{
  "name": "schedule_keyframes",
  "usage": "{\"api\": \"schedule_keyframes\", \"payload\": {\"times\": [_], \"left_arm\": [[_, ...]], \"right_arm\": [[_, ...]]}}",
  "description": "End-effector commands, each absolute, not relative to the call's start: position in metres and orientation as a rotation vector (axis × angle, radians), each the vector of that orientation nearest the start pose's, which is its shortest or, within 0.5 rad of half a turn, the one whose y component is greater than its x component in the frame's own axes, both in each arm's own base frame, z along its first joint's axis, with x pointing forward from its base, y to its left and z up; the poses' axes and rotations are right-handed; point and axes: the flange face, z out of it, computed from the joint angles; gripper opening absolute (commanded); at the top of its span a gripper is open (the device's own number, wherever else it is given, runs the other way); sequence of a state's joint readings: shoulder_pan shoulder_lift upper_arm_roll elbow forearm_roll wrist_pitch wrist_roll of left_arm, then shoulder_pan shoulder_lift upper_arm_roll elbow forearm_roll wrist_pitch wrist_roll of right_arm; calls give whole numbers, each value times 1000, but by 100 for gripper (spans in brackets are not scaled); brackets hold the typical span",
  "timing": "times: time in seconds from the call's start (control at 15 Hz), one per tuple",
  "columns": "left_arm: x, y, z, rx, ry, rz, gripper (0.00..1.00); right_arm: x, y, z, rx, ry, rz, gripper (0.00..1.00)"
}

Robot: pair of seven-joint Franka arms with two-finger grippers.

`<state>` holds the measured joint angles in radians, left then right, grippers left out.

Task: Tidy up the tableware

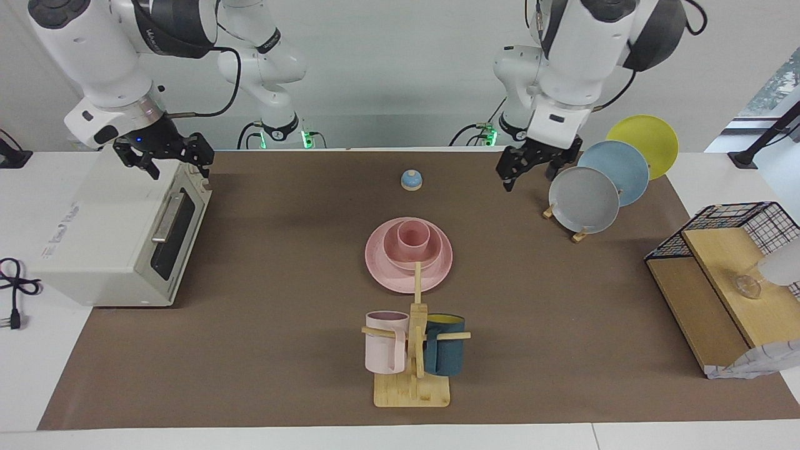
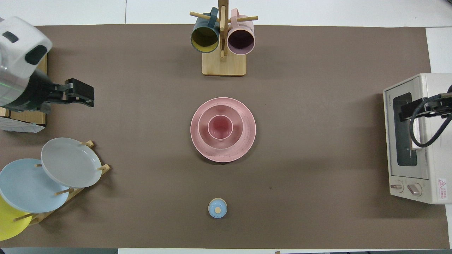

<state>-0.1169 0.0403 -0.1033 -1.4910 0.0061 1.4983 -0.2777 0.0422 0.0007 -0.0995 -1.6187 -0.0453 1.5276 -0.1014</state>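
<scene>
The matte pink set is stacked in the middle of the brown mat. The wide plate (image 1: 380, 265) (image 2: 247, 141) lies flat. The bowl (image 1: 390, 248) (image 2: 203, 129) sits on the plate, and the cup (image 1: 414, 236) (image 2: 220, 127) stands upright in the bowl. My left gripper (image 1: 531, 172) (image 2: 83, 97) hangs open and empty in the air beside the plate rack, well apart from the stack. My right gripper (image 1: 169, 159) (image 2: 411, 109) hangs open and empty over the toaster oven.
A wooden mug rack (image 1: 412, 390) (image 2: 224, 65) with a pale pink and a dark teal mug stands farther from the robots than the stack. A small blue knobbed lid (image 1: 411, 180) (image 2: 217, 207) lies nearer. Plate rack (image 1: 584, 199) and wire-and-wood shelf (image 1: 719, 294) stand at the left arm's end, toaster oven (image 1: 119, 244) at the right arm's.
</scene>
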Motion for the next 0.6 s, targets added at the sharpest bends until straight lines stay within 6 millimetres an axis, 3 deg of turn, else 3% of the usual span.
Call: {"api": "schedule_keyframes", "payload": {"times": [0.0, 0.13, 0.53], "left_arm": [[520, -115, 610, -3130, -34, 103, 100], [516, -119, 599, -3132, -45, 72, 100], [524, -117, 615, -3143, -56, 16, 100]], "right_arm": [[543, -37, 600, -3150, -72, 165, 100], [543, -37, 600, -3150, -72, 165, 100], [543, -37, 600, -3150, -72, 165, 100]]}}
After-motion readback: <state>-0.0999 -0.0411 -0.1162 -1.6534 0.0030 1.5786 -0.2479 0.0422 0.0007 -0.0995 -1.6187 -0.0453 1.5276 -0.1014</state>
